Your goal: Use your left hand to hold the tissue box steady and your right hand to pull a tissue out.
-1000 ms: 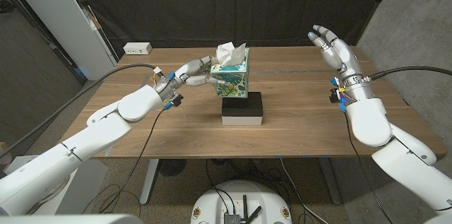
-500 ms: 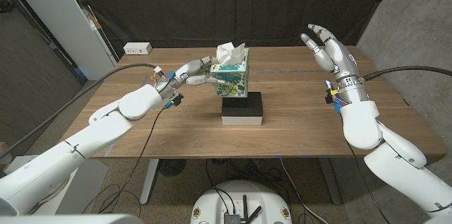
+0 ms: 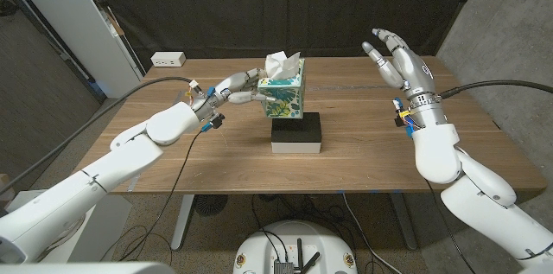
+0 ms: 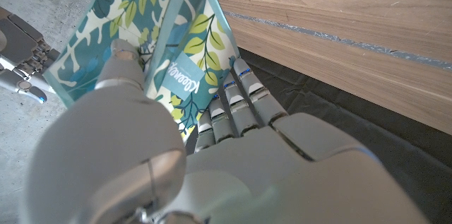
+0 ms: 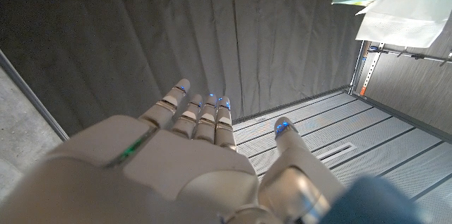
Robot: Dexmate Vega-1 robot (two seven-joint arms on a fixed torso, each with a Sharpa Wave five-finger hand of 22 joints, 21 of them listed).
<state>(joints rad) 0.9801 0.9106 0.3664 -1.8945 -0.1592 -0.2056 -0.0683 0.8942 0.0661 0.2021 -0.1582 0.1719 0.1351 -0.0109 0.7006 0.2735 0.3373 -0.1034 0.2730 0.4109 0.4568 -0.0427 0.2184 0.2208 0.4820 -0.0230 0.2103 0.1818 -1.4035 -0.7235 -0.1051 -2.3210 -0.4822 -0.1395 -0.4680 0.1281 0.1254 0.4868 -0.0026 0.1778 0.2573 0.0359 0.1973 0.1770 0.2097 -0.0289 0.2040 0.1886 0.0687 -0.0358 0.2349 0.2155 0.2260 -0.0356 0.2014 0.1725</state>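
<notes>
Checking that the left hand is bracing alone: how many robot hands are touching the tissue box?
1. The left hand grips the tissue box; the right hand is raised in the air, apart from it.

A black curtain (image 3: pixel 259 6) hangs behind the wooden table (image 3: pixel 173 157).

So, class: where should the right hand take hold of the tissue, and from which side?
Pinch the tissue at its upstanding white tuft, coming from above and from the right hand's side. It stands clear of the box top, and the left hand already holds the box's other side.
</notes>
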